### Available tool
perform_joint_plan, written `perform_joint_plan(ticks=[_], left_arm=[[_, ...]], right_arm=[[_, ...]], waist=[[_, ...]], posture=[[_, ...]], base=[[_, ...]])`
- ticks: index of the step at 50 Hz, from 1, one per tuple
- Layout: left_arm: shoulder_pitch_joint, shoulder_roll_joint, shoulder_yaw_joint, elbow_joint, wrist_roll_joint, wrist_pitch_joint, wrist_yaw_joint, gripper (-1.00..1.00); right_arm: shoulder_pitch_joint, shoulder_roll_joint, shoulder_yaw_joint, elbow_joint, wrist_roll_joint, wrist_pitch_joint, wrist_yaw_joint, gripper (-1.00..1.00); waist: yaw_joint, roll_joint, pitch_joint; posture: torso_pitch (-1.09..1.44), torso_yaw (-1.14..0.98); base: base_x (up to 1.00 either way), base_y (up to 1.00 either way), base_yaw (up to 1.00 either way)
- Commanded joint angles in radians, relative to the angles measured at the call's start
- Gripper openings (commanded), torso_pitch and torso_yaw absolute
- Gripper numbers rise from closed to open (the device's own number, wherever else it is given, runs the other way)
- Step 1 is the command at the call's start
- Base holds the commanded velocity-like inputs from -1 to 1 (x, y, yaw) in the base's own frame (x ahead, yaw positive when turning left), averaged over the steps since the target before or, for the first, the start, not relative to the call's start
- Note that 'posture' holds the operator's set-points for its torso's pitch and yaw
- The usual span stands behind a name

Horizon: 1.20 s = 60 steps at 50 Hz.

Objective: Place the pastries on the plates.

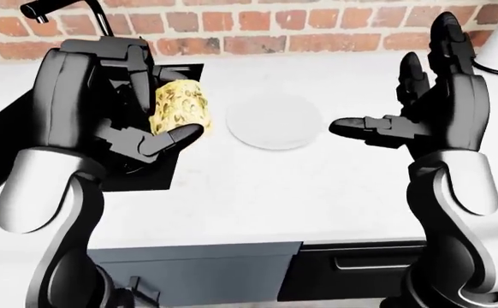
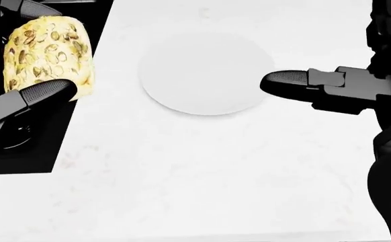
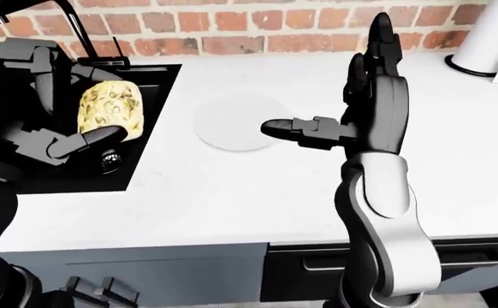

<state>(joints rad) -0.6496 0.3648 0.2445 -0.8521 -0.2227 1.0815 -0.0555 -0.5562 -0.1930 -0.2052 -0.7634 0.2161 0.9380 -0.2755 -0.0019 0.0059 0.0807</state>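
Observation:
A yellow pastry [image 1: 180, 109] flecked with nut slivers is held in my left hand [image 1: 150, 109], whose fingers close round it above the right edge of the black sink [image 1: 1, 138]. A white round plate [image 1: 273, 120] lies flat on the white counter just right of the pastry; it also shows in the head view [image 2: 202, 73]. My right hand [image 1: 416, 106] is open and empty, upright, with its thumb [image 2: 296, 80] reaching over the plate's right rim. No second plate or pastry shows.
A black faucet [image 1: 65, 9] stands above the sink against the brick wall [image 1: 317, 29]. A white cylinder [image 3: 493, 38] stands at the top right of the counter. A dark drawer front [image 1: 360, 266] runs under the counter edge.

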Motion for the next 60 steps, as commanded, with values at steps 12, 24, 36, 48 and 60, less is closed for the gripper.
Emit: perform_joint_plan(ticks=[12, 24, 36, 48, 60], left_arm=[[0.001, 0.008, 0.019, -0.022, 0.014, -0.039, 0.005, -1.0], [0.001, -0.003, 0.008, -0.02, 0.037, -0.041, -0.004, -1.0], [-0.021, 0.006, 0.014, -0.025, 0.028, -0.02, -0.006, -1.0], [-0.022, 0.012, 0.016, -0.036, 0.021, -0.006, 0.001, -1.0], [-0.014, 0.006, 0.012, -0.029, 0.026, -0.02, 0.002, -1.0]], right_arm=[[0.001, -0.014, -0.017, -0.027, 0.095, -0.045, -0.061, 1.0], [-0.002, -0.024, 0.005, 0.0, 0.045, -0.049, -0.053, 1.0], [-0.022, -0.031, 0.006, -0.009, 0.025, -0.022, -0.022, 1.0], [-0.009, -0.024, -0.012, -0.033, 0.033, -0.033, -0.028, 1.0], [-0.004, -0.026, -0.011, -0.035, 0.043, -0.031, -0.041, 1.0]], waist=[[-0.013, 0.026, -0.023], [0.016, -0.04, -0.006], [-0.001, 0.073, -0.004], [0.018, -0.021, -0.014], [0.0, -0.009, -0.02]], posture=[[0.05, 0.0], [0.05, 0.0], [0.05, 0.0], [0.05, 0.0], [0.05, 0.0]], base=[[0.0, 0.0, -0.34], [0.0, 0.0, -0.18], [0.3, 0.0, 0.0], [0.2, 0.0, 0.0], [0.0, 0.0, 0.0]])
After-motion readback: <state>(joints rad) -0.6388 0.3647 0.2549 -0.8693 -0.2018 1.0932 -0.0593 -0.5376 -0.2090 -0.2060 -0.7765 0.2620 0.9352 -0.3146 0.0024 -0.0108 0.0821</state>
